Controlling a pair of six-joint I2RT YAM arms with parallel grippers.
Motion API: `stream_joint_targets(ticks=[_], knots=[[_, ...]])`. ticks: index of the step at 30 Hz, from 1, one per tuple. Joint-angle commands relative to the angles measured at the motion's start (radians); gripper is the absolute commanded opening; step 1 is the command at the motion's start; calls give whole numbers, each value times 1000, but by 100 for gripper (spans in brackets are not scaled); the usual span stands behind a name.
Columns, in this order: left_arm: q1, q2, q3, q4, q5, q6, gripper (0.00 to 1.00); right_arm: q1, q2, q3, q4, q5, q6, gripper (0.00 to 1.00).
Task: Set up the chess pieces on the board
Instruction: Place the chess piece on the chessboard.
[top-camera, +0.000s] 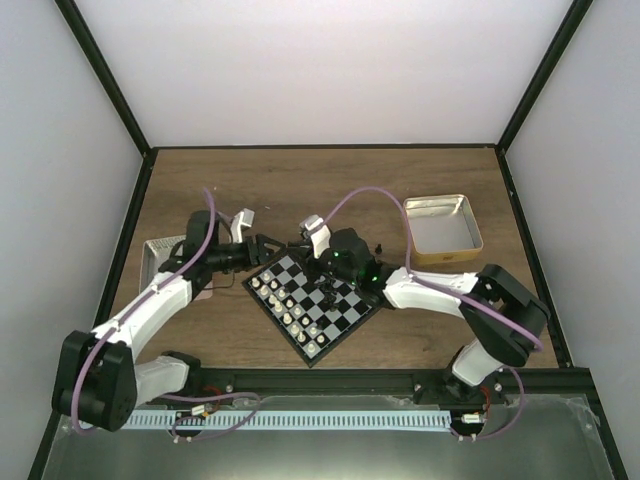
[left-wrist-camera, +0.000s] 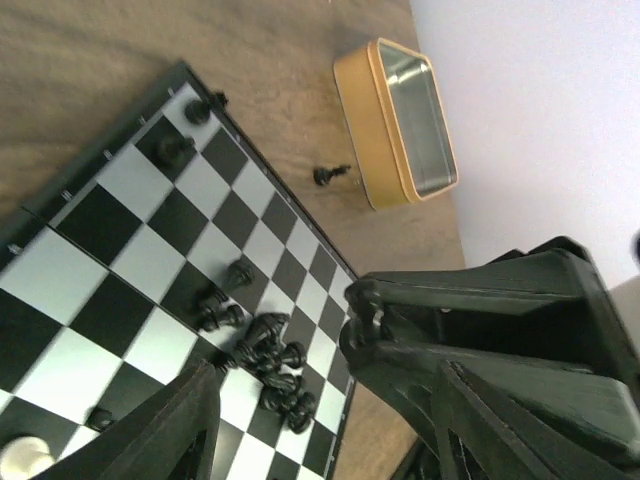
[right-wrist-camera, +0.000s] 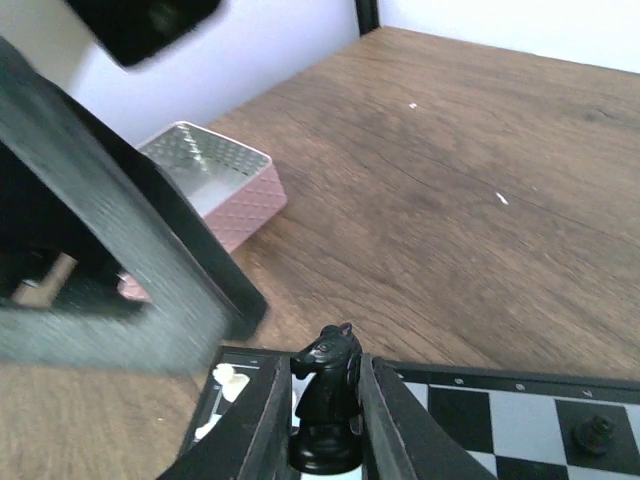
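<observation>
Looking from overhead, the board (top-camera: 318, 305) lies cornerwise by the table's (top-camera: 330, 180) near edge, with white pieces (top-camera: 285, 303) ranked along the side toward its left edge. At the left wrist, the left tool (left-wrist-camera: 283, 340) hangs with jaws apart over huddled black pieces (left-wrist-camera: 275, 365), clamping nothing. At the right wrist, the right tool (right-wrist-camera: 325, 425) pinches a black knight (right-wrist-camera: 328, 375) above the board's corner. Placing it seems the step in hand, and that needs an upright lowering onto its square.

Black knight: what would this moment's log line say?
right gripper: shut on black knight | left gripper: open over board
</observation>
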Motion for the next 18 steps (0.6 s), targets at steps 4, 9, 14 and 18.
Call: stream_joint_targets(ticks=[4,9,14,18], knots=[[-42,63,31,88,56,-65,55,-6,-49,-37,121,-92,-39,18],[-43,60,-1,177,72,-157,51,-8,-44,-39,124,-106,-39,18],[-43,53,-21,149,-31,-147,51,-8,-1,-8,60,-57,-38,19],[-41,63,-25,124,-114,-142,52,-8,54,11,-10,-23,-25,21]])
